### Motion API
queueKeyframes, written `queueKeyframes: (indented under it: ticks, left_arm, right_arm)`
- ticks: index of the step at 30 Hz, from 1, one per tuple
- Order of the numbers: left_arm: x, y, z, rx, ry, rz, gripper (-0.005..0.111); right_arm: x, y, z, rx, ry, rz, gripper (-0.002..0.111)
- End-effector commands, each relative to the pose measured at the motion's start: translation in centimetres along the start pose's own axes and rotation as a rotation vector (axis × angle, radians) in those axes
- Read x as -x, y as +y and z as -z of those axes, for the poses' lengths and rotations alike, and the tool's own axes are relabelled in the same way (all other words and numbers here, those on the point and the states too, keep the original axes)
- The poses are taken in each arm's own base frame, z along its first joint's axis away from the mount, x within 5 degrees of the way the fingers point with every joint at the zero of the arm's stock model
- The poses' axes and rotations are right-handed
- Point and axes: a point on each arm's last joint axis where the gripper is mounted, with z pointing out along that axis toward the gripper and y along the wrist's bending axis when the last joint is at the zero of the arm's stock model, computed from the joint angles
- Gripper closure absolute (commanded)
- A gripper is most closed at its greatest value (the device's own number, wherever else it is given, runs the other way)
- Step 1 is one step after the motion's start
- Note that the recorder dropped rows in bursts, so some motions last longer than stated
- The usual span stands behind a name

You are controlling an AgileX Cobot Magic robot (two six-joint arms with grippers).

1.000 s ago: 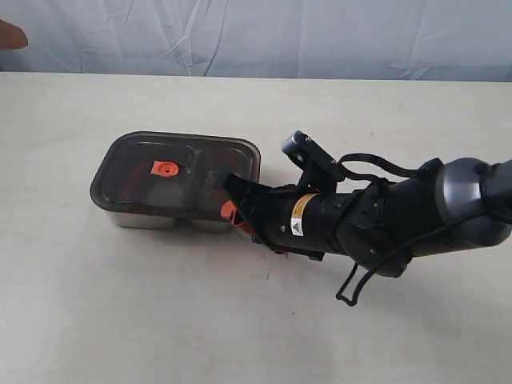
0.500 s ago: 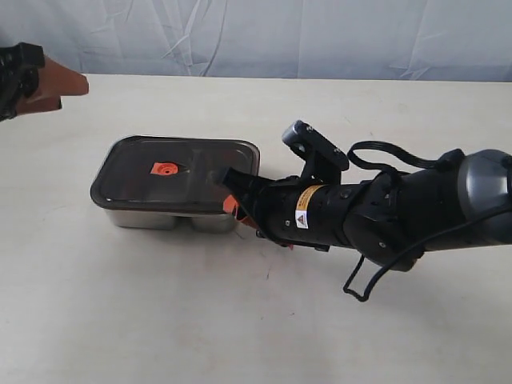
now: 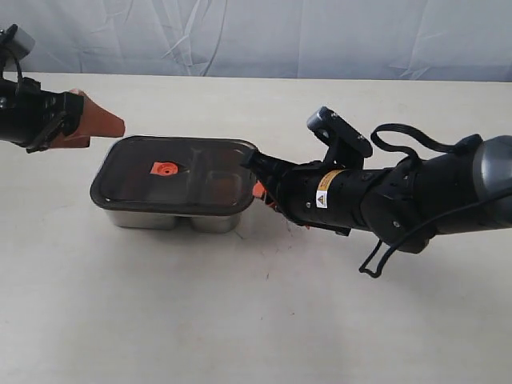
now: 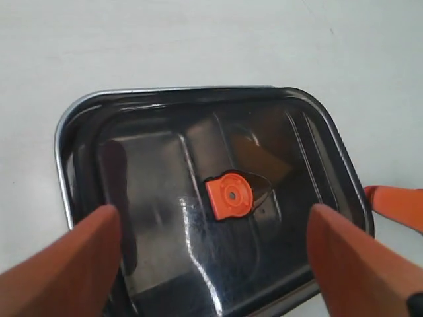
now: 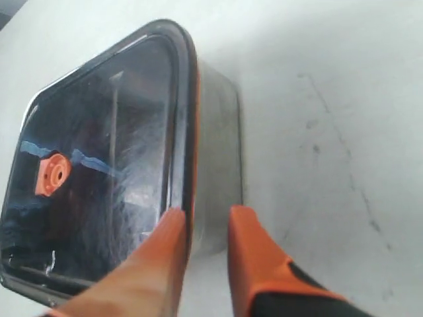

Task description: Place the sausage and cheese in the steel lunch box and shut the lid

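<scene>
The steel lunch box (image 3: 160, 218) stands left of centre with the dark tinted lid (image 3: 188, 172) lying flat on it, orange valve (image 3: 165, 169) facing up. Through the dark lid I cannot make out the sausage or the cheese. My left gripper (image 3: 96, 126) hovers open just off the box's far left corner; its wrist view shows both fingers wide apart over the lid (image 4: 165, 165) and valve (image 4: 228, 197). My right gripper (image 3: 258, 186) sits at the box's right end, slightly open. There one finger (image 5: 168, 238) overlaps the lid's rim (image 5: 188, 119) and the other is outside the steel wall (image 5: 218, 145).
The box rests on a pale table (image 3: 160, 320), and a wrinkled light-blue cloth (image 3: 280, 36) hangs behind it. The bulky black right arm (image 3: 400, 200) with a looping cable stretches over the table's right half. One right finger (image 4: 396, 205) shows at the edge of the left wrist view.
The right gripper has drawn back to the right, from over the lid to its right edge. The left arm has come in from the upper left toward the box. The lid has stayed put.
</scene>
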Motion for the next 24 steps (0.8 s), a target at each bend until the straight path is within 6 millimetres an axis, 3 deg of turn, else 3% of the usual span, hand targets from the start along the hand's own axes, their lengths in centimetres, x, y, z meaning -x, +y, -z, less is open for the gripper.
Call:
queueKeyframes:
  ticks: [1,6,12,20,24]
  left_arm:
    - [0.2,-0.1,-0.1,0.01,-0.023,-0.03,0.035]
    - [0.4,0.2,-0.1,0.045,-0.042,-0.027,0.045]
    - [0.5,0.4,-0.1,0.059,-0.053,-0.021,0.066]
    - [0.4,0.4,-0.1,0.058,-0.047,-0.026,0.063]
    - [0.3,0.4,-0.1,0.065,-0.036,-0.038,0.076]
  right_arm:
    - [0.5,0.1,0.2,0.027,-0.024,0.013,0.109]
    - [0.6,0.4,0.2,0.051,-0.039,0.03,0.109]
    - [0.6,0.1,0.2,0.032,-0.039,0.028,0.109]
    - [2.3,0.7,0.8,0.101,-0.163,0.023,0.109]
    - [2.2,0.6,0.8,0.09,-0.149,0.035,0.109]
